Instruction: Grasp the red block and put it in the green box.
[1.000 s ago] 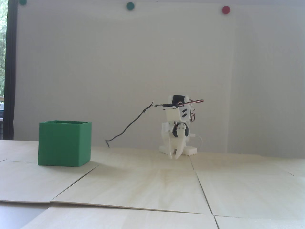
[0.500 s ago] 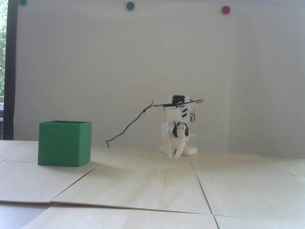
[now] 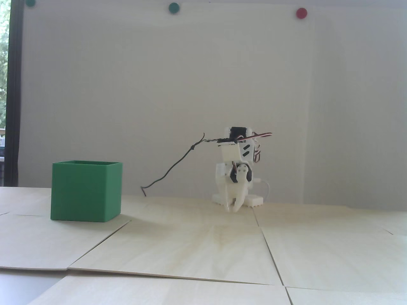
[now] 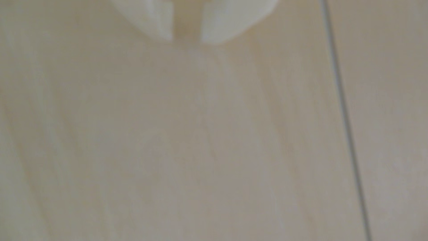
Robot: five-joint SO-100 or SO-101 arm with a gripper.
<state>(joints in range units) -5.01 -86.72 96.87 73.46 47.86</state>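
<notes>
In the fixed view, the green box (image 3: 86, 191) is sitting on the pale wooden counter (image 3: 203, 247) at the left, well apart from the white arm (image 3: 237, 168), which is folding low at the back near the wall. The end effector (image 3: 233, 208) is pointing down with its tips just above or touching the counter; which of the two cannot be told. Its fingers are standing slightly apart with nothing between them. The red block is not showing in this view. A thin dark wire (image 3: 173, 166) is trailing from the arm toward the left.

In the wrist view, the end effector (image 4: 187, 39) is entering from the top edge, blurred, its two white fingers (image 4: 150, 20) leaving a narrow gap and gripping nothing. Below them only counter (image 4: 185, 139) is showing, with a dark seam (image 4: 345, 120) running down the right.
</notes>
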